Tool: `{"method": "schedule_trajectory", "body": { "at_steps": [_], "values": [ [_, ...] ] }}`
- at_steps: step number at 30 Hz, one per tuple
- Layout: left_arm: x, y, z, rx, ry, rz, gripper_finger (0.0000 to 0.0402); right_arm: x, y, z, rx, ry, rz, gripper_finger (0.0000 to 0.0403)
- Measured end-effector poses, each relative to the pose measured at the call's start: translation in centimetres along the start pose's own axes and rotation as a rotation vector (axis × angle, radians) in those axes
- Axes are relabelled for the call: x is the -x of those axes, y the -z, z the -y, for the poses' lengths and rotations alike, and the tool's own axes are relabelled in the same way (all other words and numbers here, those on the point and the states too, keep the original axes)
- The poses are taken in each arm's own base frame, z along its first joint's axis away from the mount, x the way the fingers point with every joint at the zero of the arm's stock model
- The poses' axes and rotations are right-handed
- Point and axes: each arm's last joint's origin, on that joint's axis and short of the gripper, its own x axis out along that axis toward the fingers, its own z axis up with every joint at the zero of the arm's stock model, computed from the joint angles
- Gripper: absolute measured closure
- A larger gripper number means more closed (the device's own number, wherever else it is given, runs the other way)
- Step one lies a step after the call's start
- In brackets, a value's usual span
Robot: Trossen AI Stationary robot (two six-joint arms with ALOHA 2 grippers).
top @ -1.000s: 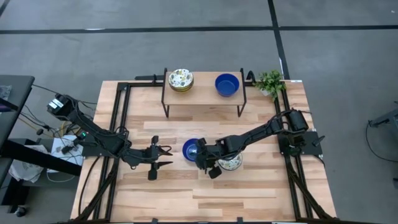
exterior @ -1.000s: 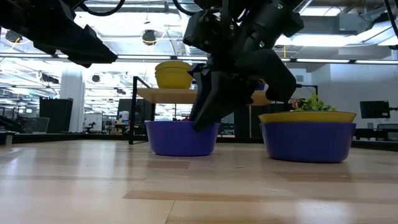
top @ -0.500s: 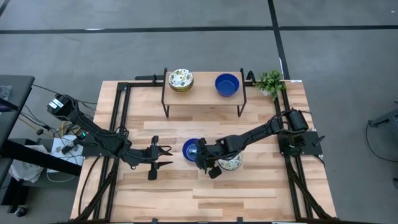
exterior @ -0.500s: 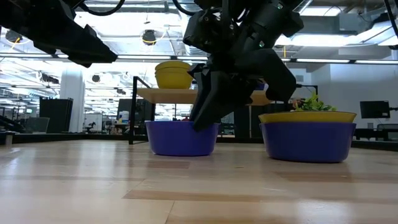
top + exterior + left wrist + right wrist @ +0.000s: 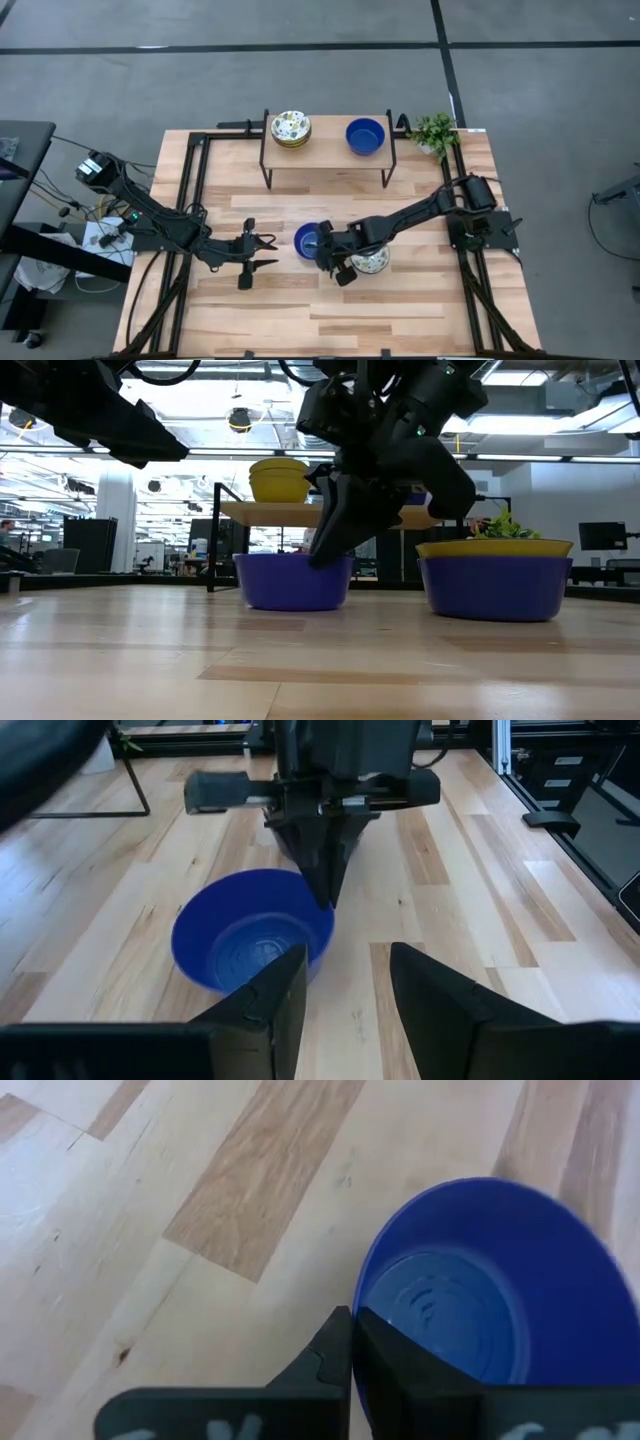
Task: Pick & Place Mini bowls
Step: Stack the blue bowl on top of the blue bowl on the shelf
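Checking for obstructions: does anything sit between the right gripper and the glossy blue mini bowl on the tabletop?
Nothing visible does. The right gripper is already at the glossy blue mini bowl, its fingers closed on the bowl's rim.

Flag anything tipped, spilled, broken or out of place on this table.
Nothing stands out. The blue bowl at the right gripper sits upright, as do the floral bowl beside it and the bowls on the shelf. No spills visible.

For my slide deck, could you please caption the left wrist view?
Right gripper pinching the blue mini bowl rim on the wooden table, left jaws open nearby.
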Motion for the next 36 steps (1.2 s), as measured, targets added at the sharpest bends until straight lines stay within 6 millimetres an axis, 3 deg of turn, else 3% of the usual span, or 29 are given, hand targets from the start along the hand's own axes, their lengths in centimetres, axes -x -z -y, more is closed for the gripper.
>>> {"method": "schedule_trajectory", "body": {
  "at_steps": [18, 30, 36],
  "values": [
    [0.0, 0.0, 0.0, 0.001, 0.001, 0.002, 0.0256, 5.5, -1.1, -0.3, 0.022, 0.115, -0.020, 0.0402],
    [0.0, 0.0, 0.0, 0.001, 0.001, 0.002, 0.0256, 12.1, -1.0, -0.3, 0.024, 0.212, -0.045, 0.0403],
    [0.0, 0.0, 0.0, 0.002, 0.001, 0.002, 0.0256, 15.7, 0.1, 0.1, -0.029, 0.326, -0.100, 0.0403]
  ]
}}
